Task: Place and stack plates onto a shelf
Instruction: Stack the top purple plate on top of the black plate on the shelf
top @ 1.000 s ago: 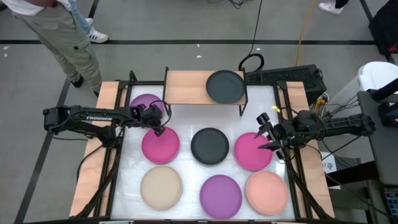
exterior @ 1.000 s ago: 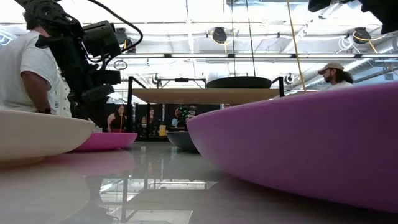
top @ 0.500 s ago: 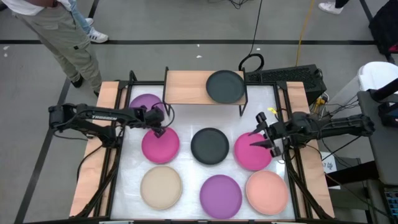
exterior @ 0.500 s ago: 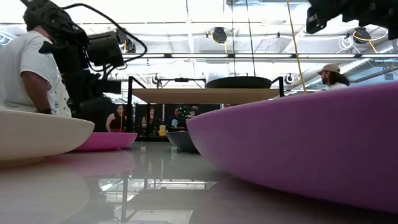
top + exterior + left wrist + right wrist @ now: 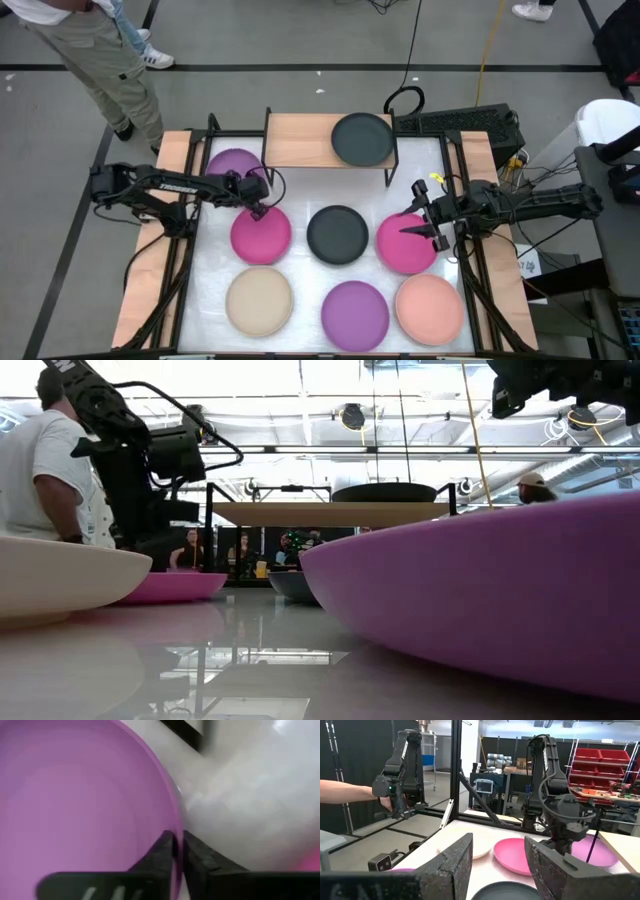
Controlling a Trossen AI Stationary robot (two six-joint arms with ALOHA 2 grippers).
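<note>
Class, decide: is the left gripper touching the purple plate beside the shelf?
Touching. The left wrist view shows the left gripper with its jaws closed on the rim of the purple plate, one either side.

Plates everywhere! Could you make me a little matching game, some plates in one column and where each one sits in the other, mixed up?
Things:
1. dark grey plate on top
2. purple plate at the back left
3. salmon plate
4. beige plate

Places:
A. front left of the table
B. pinched at its rim by the left hand
C. on the wooden shelf
D. front right of the table

Pairs: 1-C, 2-B, 3-D, 4-A
</note>
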